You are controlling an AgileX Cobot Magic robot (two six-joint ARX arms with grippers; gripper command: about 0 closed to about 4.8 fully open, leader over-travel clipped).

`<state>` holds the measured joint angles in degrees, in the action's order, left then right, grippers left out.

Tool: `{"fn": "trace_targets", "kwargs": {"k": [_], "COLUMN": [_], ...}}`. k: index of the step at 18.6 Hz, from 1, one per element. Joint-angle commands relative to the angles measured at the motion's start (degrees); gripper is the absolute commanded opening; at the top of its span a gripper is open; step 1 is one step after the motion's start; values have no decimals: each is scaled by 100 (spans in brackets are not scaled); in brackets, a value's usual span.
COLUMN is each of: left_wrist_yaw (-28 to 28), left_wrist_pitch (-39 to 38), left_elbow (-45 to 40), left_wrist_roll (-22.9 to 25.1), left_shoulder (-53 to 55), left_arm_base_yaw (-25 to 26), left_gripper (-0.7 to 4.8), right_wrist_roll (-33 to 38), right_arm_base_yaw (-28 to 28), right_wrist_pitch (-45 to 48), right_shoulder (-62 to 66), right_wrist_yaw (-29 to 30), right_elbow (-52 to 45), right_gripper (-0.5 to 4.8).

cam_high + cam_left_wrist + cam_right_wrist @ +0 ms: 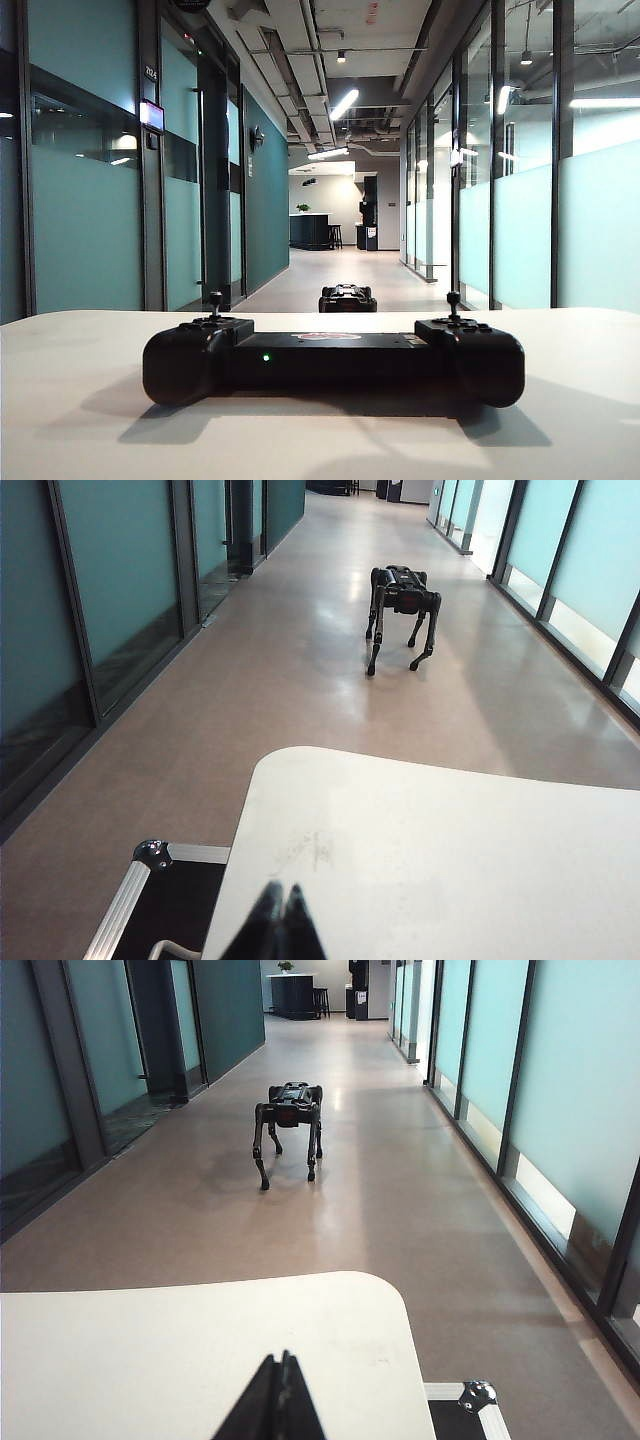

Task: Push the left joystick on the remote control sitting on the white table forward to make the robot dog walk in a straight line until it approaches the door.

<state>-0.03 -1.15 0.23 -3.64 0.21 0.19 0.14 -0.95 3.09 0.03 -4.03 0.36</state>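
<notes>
Remote control (333,358): lies flat on the white desk (80,420), near the middle in the exterior view, long side running along the near edge; green light on.
Left joystick (215,303): upright on the controller's left bulb, nothing touching it. The matching right stick (453,302) is likewise upright and free.
Robot dog (400,610): stands on the corridor floor beyond the desk's far edge, on all four legs, facing away down the corridor; seen also in the right wrist view (290,1125).
Left gripper (277,920): jaws pressed together, tips over the desk near its rounded left corner; holds nothing. Remote not visible in this view.
Right gripper (281,1395): jaws pressed together, tips over the desk near its rounded right corner; holds nothing.
Case (150,900): metal-edged, below the desk's left corner; a similar corner shows by the right one.
Progress: judged at the start. Stick untouched, dog close to the desk, corridor end far off.
Left to do: bring a gripper to the left joystick, push forward, hold until the dog nears the door.
</notes>
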Motion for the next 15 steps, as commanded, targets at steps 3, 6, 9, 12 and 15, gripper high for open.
{"fn": "trace_targets", "kwargs": {"k": [3,6,9,12,15], "left_wrist_yaw": [-2,-17,-22,-17,184], "left_wrist_pitch": [39,42,142,157,160], "left_elbow": [17,17,48,330,726], "left_wrist_roll": [503,531,514,291,101], "left_shoulder": [2,2,2,4,85], "left_arm_base_yaw": [-2,-2,-4,-4,-4], "left_gripper": [-5,-5,-5,-5,-5], "right_wrist_roll": [-20,-20,-20,-17,-17], "right_arm_base_yaw": [4,4,4,4,4], "right_wrist_pitch": [50,-15,33,-83,-348], "right_shoulder": [-20,-20,-17,11,238], "right_wrist_yaw": [13,15,11,-9,173], "right_elbow": [-31,-31,101,566,1154], "right_gripper": [0,0,-1,-1,-2]}}
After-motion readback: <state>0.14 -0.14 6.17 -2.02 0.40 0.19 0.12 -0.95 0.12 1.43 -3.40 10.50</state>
